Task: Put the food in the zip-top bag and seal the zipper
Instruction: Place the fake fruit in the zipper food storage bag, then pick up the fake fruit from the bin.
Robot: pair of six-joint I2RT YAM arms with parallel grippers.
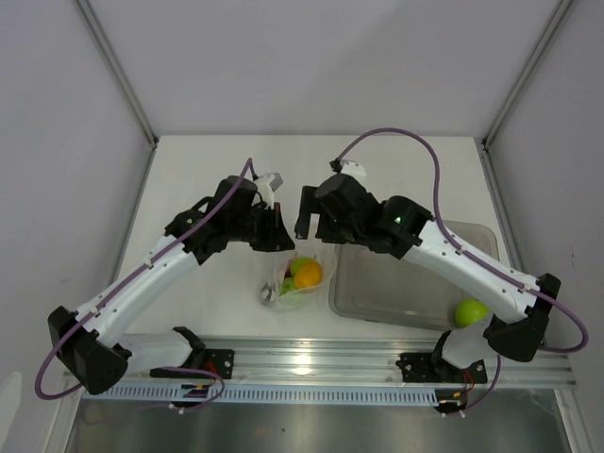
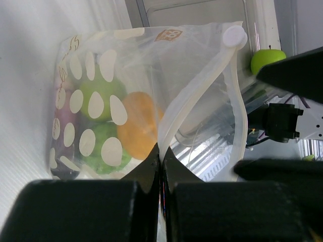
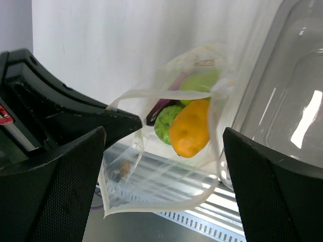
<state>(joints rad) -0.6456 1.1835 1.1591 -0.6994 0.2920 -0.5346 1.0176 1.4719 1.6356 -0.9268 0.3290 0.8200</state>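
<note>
The zip-top bag (image 1: 294, 283) hangs clear and dotted between the two arms. It holds the orange (image 1: 308, 274), two green fruits (image 2: 98, 101) and the purple eggplant (image 2: 61, 121). My left gripper (image 1: 281, 236) is shut on the bag's white zipper strip (image 2: 202, 85), its tips (image 2: 161, 157) pinching one side of the mouth. The mouth gapes open. My right gripper (image 1: 316, 226) is wide open, its two fingers (image 3: 60, 191) either side of the bag's mouth edge (image 3: 166, 201) and not touching it. The orange (image 3: 191, 128) shows inside, with a ridged green fruit (image 3: 166, 123) beside it.
A rigid clear tub (image 1: 415, 283) stands right of the bag, close to it (image 3: 287, 75). A round green apple (image 1: 471, 311) lies in the tub's near right corner and shows in the left wrist view (image 2: 267, 58). An aluminium rail (image 1: 330, 363) runs along the near edge.
</note>
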